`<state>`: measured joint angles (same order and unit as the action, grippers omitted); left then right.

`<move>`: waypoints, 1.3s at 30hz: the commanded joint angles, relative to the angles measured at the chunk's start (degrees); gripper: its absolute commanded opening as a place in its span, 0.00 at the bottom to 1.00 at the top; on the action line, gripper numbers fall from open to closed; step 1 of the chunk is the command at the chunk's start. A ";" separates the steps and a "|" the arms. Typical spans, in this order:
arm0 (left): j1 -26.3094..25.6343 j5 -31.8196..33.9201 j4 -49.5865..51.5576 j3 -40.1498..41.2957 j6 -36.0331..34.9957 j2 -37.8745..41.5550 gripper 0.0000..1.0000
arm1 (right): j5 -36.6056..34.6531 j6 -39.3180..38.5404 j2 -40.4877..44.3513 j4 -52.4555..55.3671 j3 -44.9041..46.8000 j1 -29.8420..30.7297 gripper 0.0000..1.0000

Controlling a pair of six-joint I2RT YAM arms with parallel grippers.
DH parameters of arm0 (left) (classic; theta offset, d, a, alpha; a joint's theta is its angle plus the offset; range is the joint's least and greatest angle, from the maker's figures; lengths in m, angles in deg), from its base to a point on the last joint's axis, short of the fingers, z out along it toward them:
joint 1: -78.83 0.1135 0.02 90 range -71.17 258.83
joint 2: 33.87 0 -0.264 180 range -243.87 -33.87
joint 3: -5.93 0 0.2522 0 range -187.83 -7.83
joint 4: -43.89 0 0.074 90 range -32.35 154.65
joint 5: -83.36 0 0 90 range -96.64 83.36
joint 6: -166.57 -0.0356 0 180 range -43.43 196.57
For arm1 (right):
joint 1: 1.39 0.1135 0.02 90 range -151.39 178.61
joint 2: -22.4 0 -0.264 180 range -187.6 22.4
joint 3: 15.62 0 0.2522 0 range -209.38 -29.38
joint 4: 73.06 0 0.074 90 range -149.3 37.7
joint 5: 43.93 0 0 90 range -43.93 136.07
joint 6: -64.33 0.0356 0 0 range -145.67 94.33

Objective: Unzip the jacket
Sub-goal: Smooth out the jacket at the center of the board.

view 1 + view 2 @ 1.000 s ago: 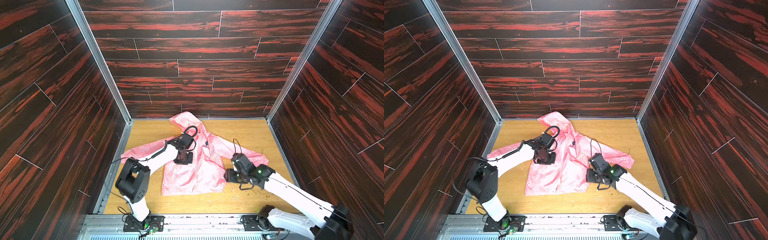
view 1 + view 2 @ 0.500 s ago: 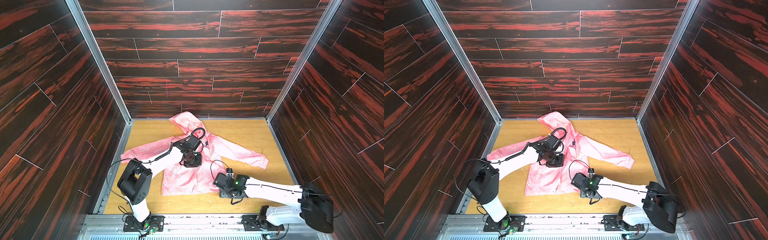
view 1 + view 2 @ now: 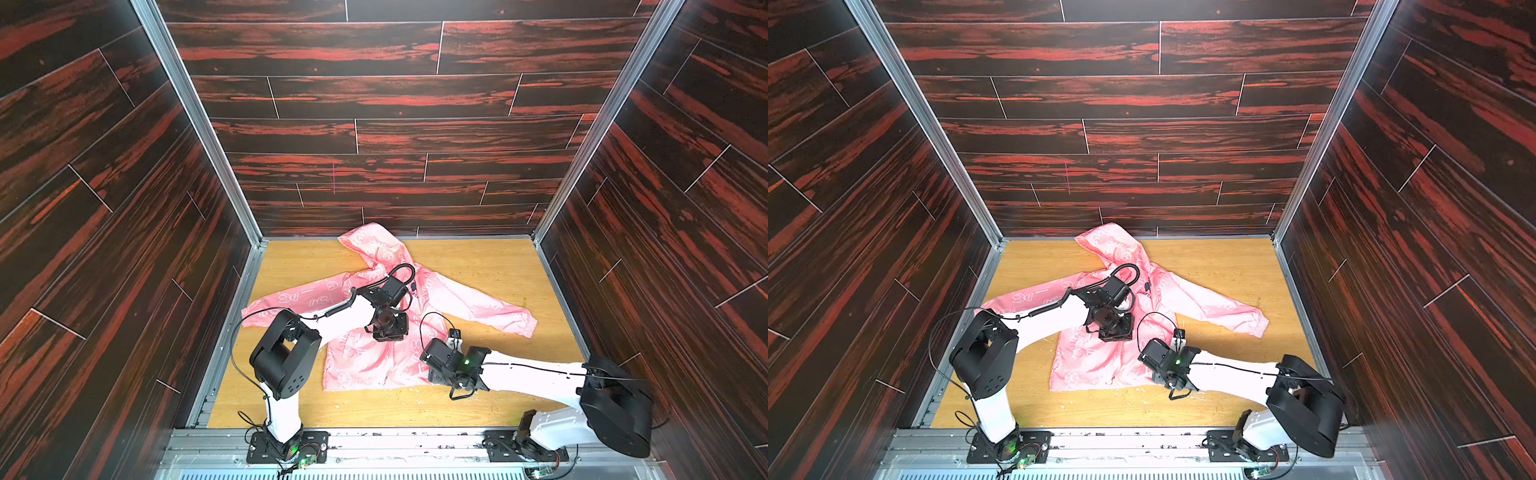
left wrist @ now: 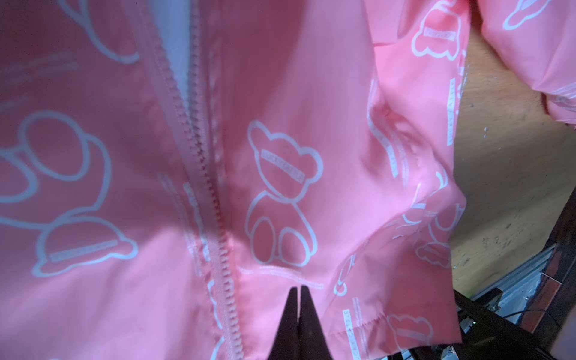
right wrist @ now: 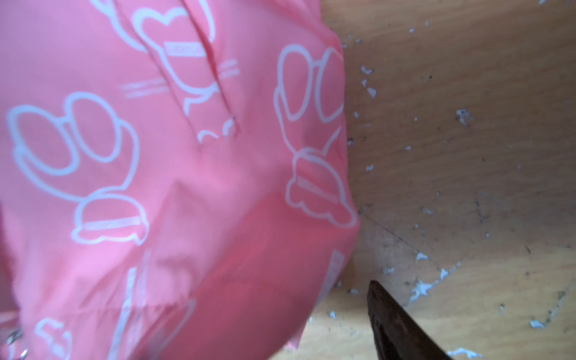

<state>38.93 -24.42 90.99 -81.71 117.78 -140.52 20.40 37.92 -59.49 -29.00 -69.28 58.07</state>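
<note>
Closest to me, my right gripper (image 3: 430,368) sits low at the near corner of the jacket (image 3: 365,361), right at its bottom hem on the wooden table (image 3: 478,266). On its wrist camera I see one dark finger (image 5: 399,324) set well off to the side over bare wood, with the pink cloth filling the rest. The other finger is hidden, so I read the jaws as spread, not clamped on anything I can make out.

Further in, my left gripper (image 3: 388,332) points down onto the middle of the jacket's front. Its fingertips (image 4: 294,307) are pressed together just beside the zipper (image 4: 202,174), against the fabric, with nothing visible between them. The zipper's teeth are meshed next to the tips and parted further along, where grey lining (image 4: 182,46) shows.

The jacket lies flat, front up, with both sleeves spread out to the sides. Its hood (image 3: 374,249) reaches the far wall.
</note>
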 commanded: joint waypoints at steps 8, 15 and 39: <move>-1.40 0.58 -2.95 4.80 2.81 -3.03 0.00 | -5.33 3.45 -4.48 9.70 -2.87 -0.17 0.63; -1.52 2.46 -5.02 8.52 3.67 -4.03 0.00 | -8.08 8.63 -3.18 25.36 -6.12 -0.18 0.56; -2.02 5.17 -5.52 9.98 3.35 -0.49 0.00 | 4.33 -6.70 12.49 27.50 -14.78 -2.82 0.49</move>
<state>37.18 -22.85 84.57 -73.71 120.53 -141.81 24.50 34.99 -45.24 -0.91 -81.94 57.15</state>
